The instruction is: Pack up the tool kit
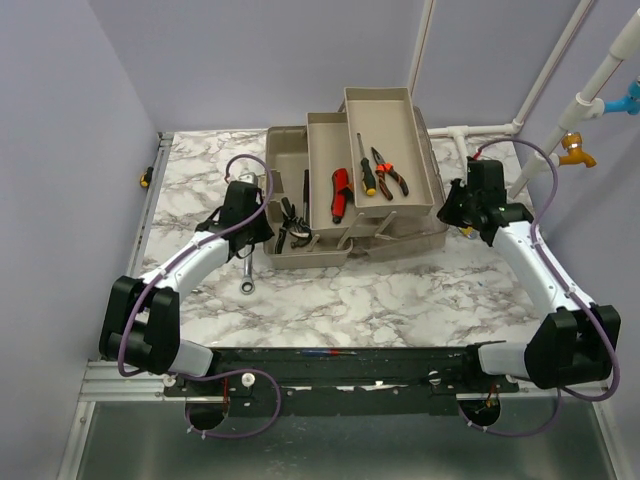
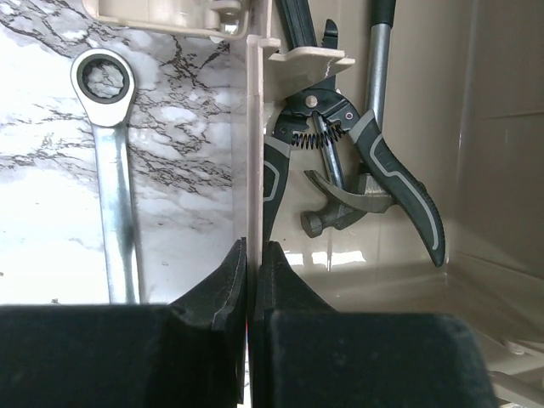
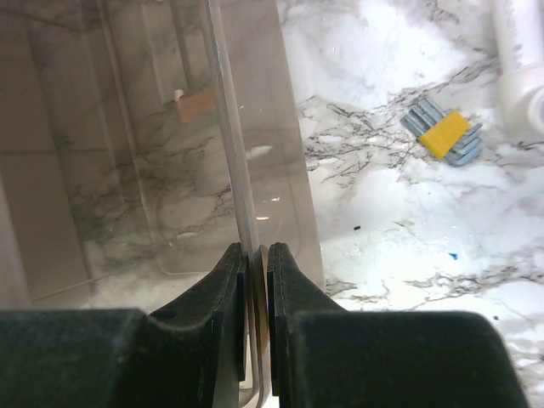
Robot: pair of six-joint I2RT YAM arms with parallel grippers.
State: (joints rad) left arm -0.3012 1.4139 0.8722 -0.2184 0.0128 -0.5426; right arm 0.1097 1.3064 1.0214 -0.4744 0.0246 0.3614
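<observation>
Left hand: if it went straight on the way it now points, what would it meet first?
The left hand grips the toolbox wall, so it would probably slide along it into the beige bracket ahead.

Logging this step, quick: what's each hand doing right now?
Left hand: closed on the toolbox wall.
Right hand: closed on the edge of the translucent lid.

Toolbox [image 1: 385,115] beige, table [image 1: 350,300] white marble veined grey — cutter [image 1: 341,195] red and black, pliers [image 1: 390,175] orange-handled, wrench [image 1: 247,280] silver.
</observation>
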